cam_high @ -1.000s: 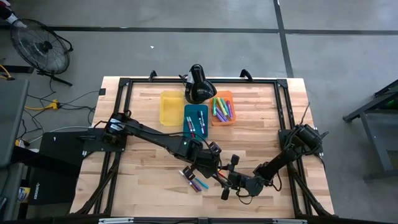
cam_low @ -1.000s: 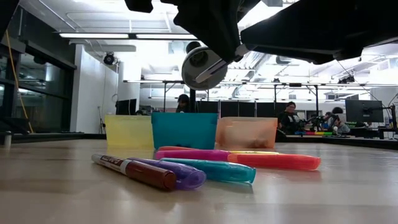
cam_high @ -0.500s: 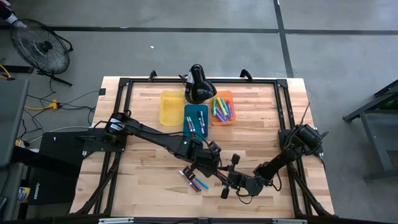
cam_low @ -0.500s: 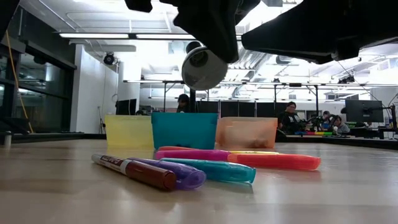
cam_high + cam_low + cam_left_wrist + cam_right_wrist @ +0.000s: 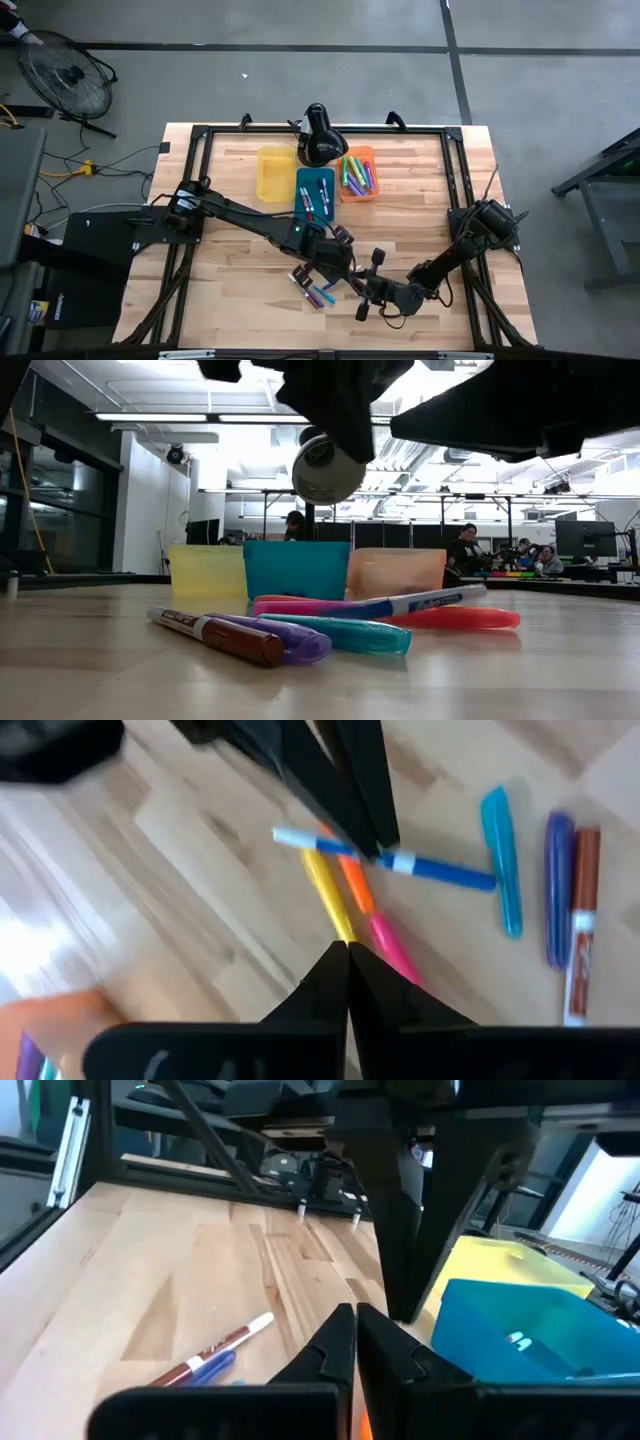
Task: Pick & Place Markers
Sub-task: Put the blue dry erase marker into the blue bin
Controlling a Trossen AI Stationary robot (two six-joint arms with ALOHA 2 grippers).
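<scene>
Presently, 3 bins at the tabletop's (image 5: 230, 190) far side: yellow bin (image 5: 274, 173) with no visible contents; teal bin (image 5: 315, 193) with a few markers; orange bin (image 5: 358, 174) with several markers in purple, green and teal. Loose markers (image 5: 313, 290) lie near the front edge. Left pincer (image 5: 372, 848) is shut and empty; a blue-and-white marker (image 5: 440, 870) now lies loose on the pile; 1 second ago it was not visible there. Right pincer (image 5: 354, 1320) is narrow, holding nothing, just beside.
</scene>
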